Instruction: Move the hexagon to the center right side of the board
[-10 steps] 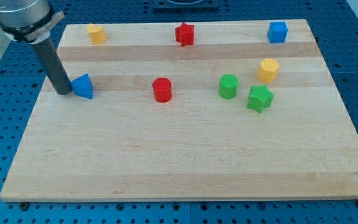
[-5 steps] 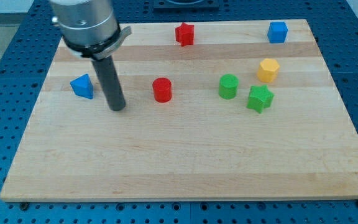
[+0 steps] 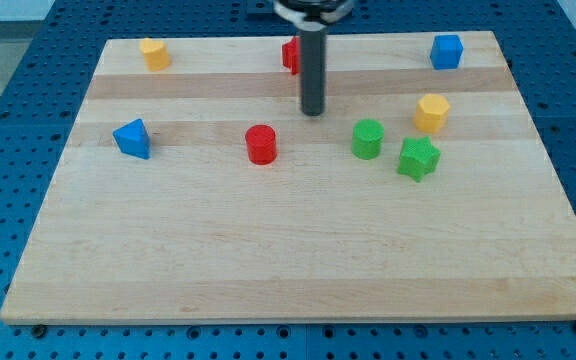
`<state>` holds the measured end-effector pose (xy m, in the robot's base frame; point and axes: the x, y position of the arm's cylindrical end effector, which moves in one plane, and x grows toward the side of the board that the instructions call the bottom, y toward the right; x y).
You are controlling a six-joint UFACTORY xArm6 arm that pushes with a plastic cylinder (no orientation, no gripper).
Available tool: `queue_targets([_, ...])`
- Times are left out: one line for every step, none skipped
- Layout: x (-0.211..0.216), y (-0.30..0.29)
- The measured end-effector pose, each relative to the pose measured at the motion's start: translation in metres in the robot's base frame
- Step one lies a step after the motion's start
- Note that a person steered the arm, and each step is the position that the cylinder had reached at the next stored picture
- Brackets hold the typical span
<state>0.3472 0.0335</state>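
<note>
No writing shows on any block. The rod hides about the right half of the red block (image 3: 290,54) behind it, so its shape is unclear. The yellow hexagon (image 3: 431,113) sits right of my tip (image 3: 313,111), above the green star (image 3: 418,158), on the wooden surface (image 3: 288,260). There are no jaws, only the rod.

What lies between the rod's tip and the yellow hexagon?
In the camera view, only bare board lies between my tip and the yellow hexagon; the green cylinder sits just below that line.
</note>
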Motion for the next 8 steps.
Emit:
queue_targets([-0.001,0.042])
queue_targets([-0.002,0.076])
queue_targets([-0.011,0.100])
queue_targets([-0.011,0.118])
queue_targets([-0.006,0.123])
queue_targets([-0.001,0.125])
queue_targets([0.007,0.132])
queue_targets([0.011,0.142])
